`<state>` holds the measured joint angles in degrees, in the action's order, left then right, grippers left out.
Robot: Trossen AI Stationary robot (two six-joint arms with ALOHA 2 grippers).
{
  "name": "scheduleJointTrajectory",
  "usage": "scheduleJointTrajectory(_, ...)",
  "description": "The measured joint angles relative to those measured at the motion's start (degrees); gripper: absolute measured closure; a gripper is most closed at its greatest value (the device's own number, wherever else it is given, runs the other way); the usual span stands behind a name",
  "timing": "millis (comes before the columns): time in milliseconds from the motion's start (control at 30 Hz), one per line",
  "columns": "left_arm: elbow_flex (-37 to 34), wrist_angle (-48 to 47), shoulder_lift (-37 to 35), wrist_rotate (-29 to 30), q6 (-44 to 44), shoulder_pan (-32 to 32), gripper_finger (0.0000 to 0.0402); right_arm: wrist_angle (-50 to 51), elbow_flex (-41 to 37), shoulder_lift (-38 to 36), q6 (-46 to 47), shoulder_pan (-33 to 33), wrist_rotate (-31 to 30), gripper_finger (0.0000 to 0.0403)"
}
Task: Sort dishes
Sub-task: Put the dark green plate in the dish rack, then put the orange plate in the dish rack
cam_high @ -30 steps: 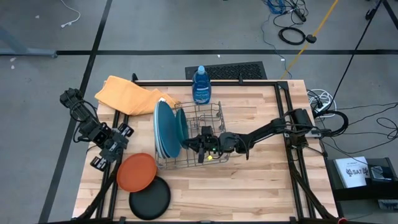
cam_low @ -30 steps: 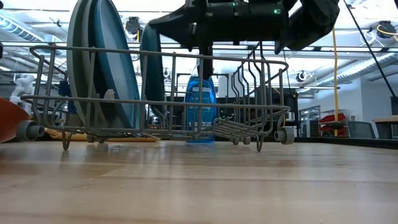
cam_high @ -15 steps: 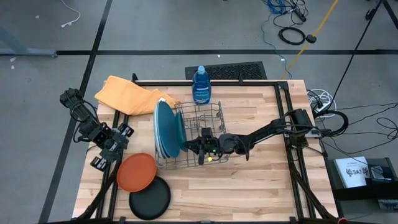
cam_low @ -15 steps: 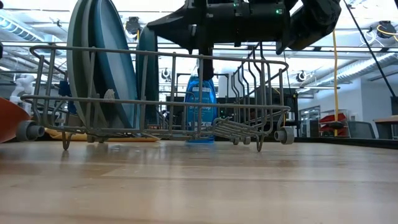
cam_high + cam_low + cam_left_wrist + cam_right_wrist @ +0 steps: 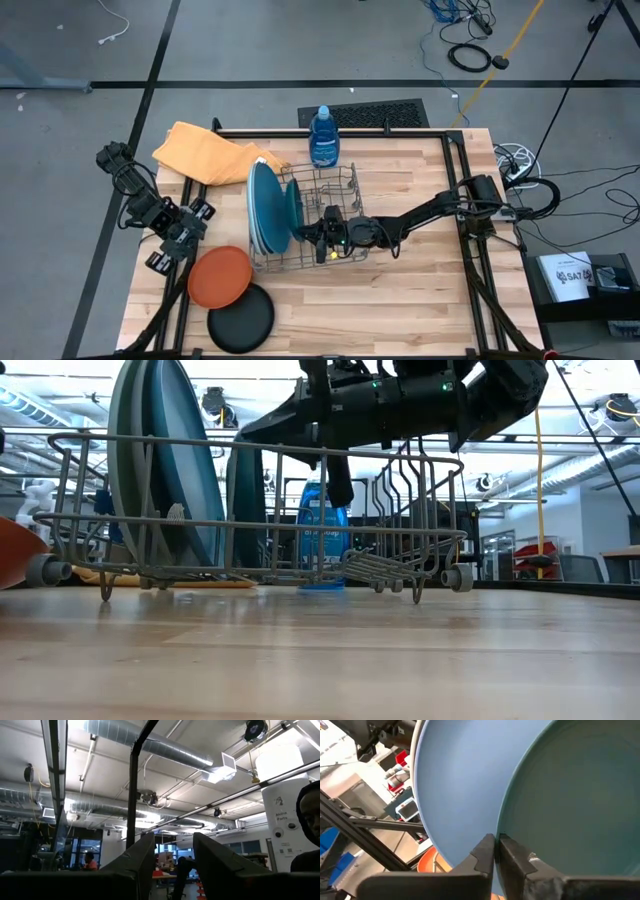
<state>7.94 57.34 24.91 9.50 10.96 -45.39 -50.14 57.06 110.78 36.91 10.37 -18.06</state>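
Reaching across the wire rack (image 5: 320,222) from the right side of the table (image 5: 400,310), the right claw (image 5: 306,233) meets the dark teal plate (image 5: 292,208), standing on edge beside the other upright plates (image 5: 262,208); orange plate (image 5: 220,276) and black plate (image 5: 240,318) lie flat near the idle left claw (image 5: 163,257).

Low view: the teal plate's (image 5: 243,500) long axis runs vertical, directly ahead of the right claw.

Left wrist: fingers (image 5: 137,865) spread, holding nothing.

Right wrist: fingers (image 5: 482,857) pinch the teal plate's (image 5: 580,810) rim.
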Motion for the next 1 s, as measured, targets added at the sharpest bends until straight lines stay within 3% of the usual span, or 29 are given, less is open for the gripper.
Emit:
scheduleJointTrajectory(367,0.0,0.15,0.0,0.0,0.0,-0.02,0.0265,1.21,0.56,0.0,-0.9,0.08,0.42,0.0258)
scheduleJointTrajectory(533,0.0,0.15,0.0,0.0,0.0,-0.02,0.0265,1.1,3.43,0.0,-5.99,0.58,2.59,0.021)
scheduleJointTrajectory(800,0.0,0.15,0.0,0.01,-0.02,0.0,0.0265,5.31,12.43,0.0,-19.36,2.6,4.81,0.0196)
scheduleJointTrajectory(1000,0.01,0.07,0.0,0.01,-0.02,-0.02,0.0265,21.94,23.46,-0.02,-29.54,5.38,4.21,0.0196)
